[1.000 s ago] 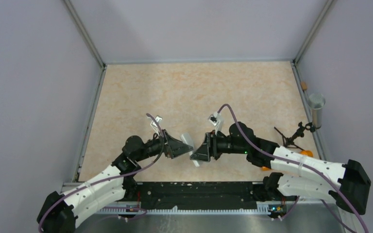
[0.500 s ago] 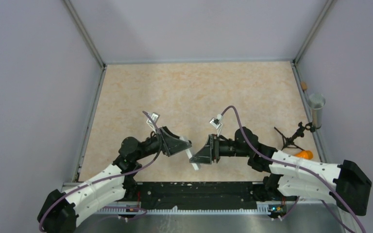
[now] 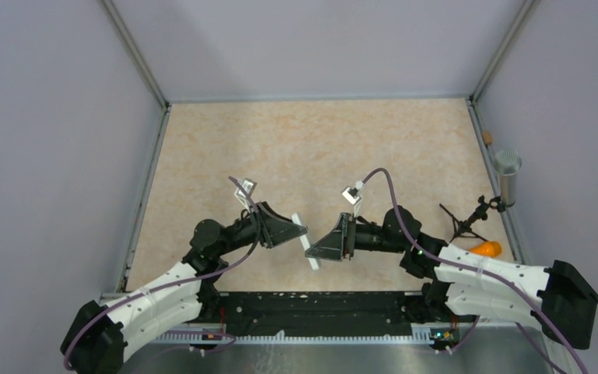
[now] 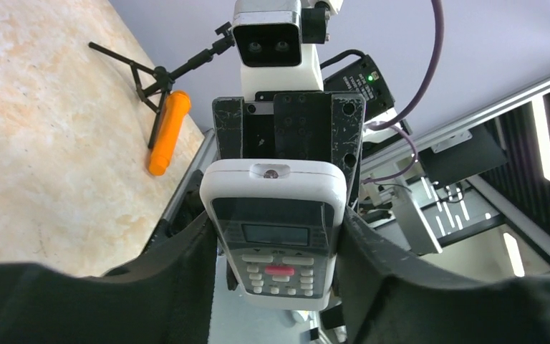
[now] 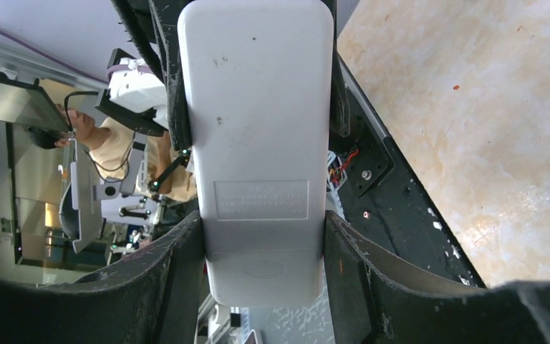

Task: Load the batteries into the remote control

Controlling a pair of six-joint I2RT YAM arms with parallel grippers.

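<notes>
Beige marbled tabletop [image 3: 311, 140], pale lilac walls on three sides. Near the front edge, approx. in the middle, the remote control [image 3: 305, 240] is in the air above the tabletop, taken from both sides: the left gripper [image 3: 297, 230] is clamped on one end, the right gripper [image 3: 316, 251] on the other end. Left wrist cam shows its front w/ grey display [image 4: 275, 234] and a red button [image 4: 280, 270], black fingers [image 4: 186, 272] pressing both long edges. Right wrist cam shows the plain white back w/ a faint label [image 5: 261, 200]. An orange tool [image 3: 484, 248] and a black stand [image 3: 467, 220] lie at the right, well apart from the remote control; a metal cup [image 3: 507, 173] stands by the right wall.
</notes>
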